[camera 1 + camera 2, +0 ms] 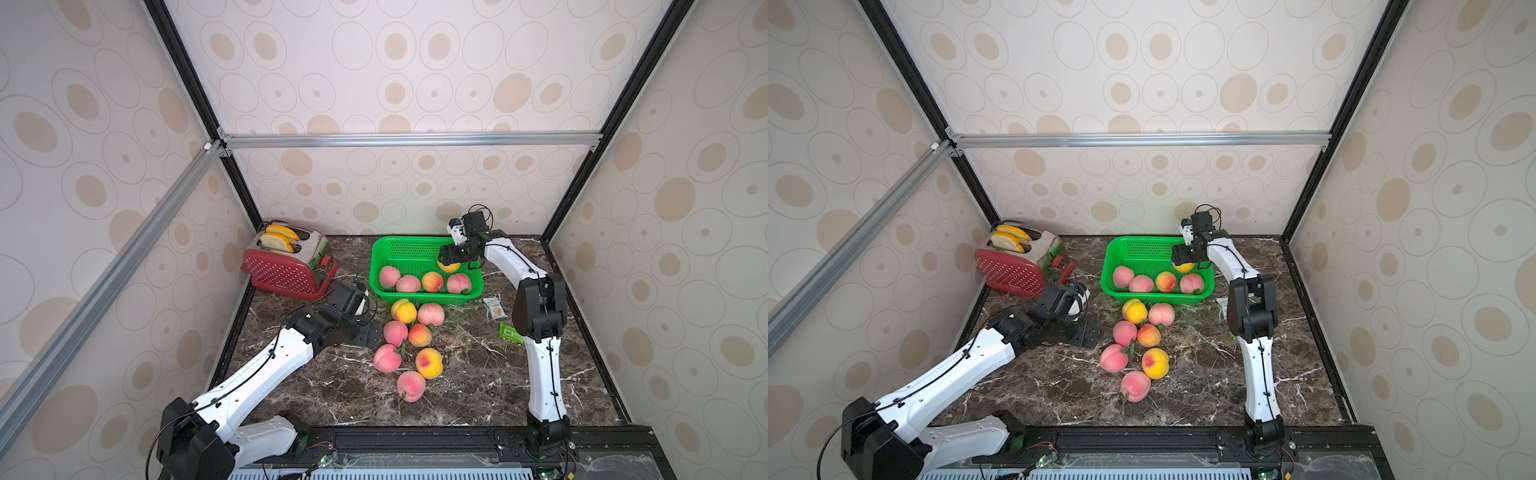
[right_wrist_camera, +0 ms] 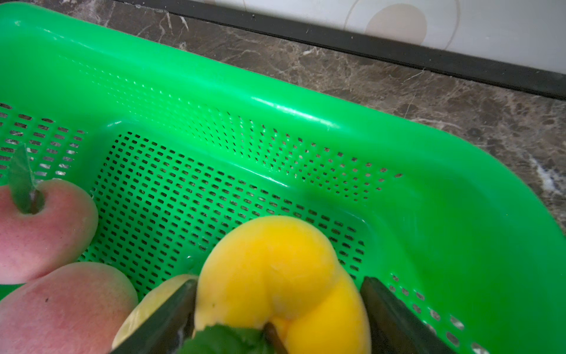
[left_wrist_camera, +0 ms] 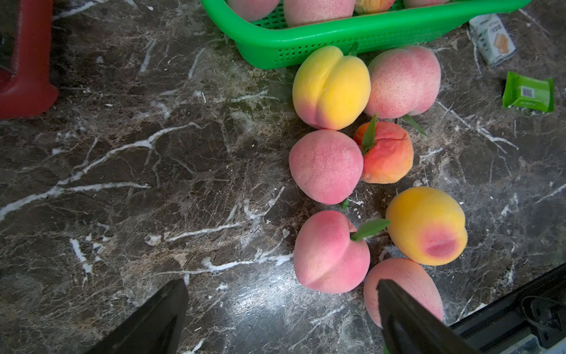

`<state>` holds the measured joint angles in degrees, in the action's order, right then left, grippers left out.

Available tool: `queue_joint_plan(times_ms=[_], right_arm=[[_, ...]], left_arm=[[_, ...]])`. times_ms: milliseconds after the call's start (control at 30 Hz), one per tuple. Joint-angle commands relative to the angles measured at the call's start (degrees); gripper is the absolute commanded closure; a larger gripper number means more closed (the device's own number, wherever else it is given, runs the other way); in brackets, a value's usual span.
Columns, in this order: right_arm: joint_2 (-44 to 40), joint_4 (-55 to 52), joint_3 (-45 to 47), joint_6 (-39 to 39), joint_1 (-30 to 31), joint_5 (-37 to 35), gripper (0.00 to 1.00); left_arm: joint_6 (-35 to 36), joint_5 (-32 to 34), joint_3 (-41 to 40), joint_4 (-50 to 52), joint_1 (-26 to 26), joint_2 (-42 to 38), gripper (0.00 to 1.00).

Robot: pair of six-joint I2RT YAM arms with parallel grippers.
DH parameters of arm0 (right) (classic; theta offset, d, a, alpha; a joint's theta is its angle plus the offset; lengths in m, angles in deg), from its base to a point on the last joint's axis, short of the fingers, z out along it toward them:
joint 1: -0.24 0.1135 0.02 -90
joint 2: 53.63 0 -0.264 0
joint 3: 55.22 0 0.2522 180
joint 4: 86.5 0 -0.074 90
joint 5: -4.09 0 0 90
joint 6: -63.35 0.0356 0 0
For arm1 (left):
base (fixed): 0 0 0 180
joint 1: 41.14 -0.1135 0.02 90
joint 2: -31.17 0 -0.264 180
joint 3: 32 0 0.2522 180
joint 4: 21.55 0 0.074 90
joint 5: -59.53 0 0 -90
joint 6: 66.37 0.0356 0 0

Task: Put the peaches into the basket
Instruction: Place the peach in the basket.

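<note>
Right tool (image 2: 278, 283) hangs over the green basket (image 2: 275, 101) by the far edge of the table (image 1: 478, 374), its jaws on either side of a yellow peach (image 2: 269, 260). Pinching or merely flanking? I cannot tell. Best move: open fully and lift straight up, clear of the rim. Left tool (image 3: 281, 282) gapes wide and empty beside seven loose peaches (image 1: 395, 332) mid-table. White biscuit packet (image 3: 491, 39), green barcoded packet (image 3: 528, 93): print unreadable.

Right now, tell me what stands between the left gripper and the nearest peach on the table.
Nothing visible. The left gripper is open, with the nearest pink peach right before its jaws on the marble table.
</note>
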<state>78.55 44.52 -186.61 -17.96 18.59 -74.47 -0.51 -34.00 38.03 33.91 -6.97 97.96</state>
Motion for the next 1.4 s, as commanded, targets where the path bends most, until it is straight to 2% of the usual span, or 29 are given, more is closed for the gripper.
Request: queue_joint_plan(times_ms=[0,700,1100,1367], right_arm=[[1.8,-1.7,-1.7,-0.8,0.1,-1.0,0.15],[-0.8,-0.5,0.4,-0.8,0.1,-0.8,0.09],[-17.7,3.4,11.9,-0.7,1.2,-2.3,0.08],[-36.0,7.1,34.3,-2.6,5.0,-4.6,0.06]], left_arm=[[-1.0,0.2,0.1,0.3,0.0,-1.2,0.01],[-1.9,-1.6,-1.0,-0.4,0.0,-0.6,0.01],[-2.1,-3.1,-2.5,-1.8,0.0,0.9,0.01],[-1.8,-4.8,-3.4,-2.0,0.1,0.2,0.01]])
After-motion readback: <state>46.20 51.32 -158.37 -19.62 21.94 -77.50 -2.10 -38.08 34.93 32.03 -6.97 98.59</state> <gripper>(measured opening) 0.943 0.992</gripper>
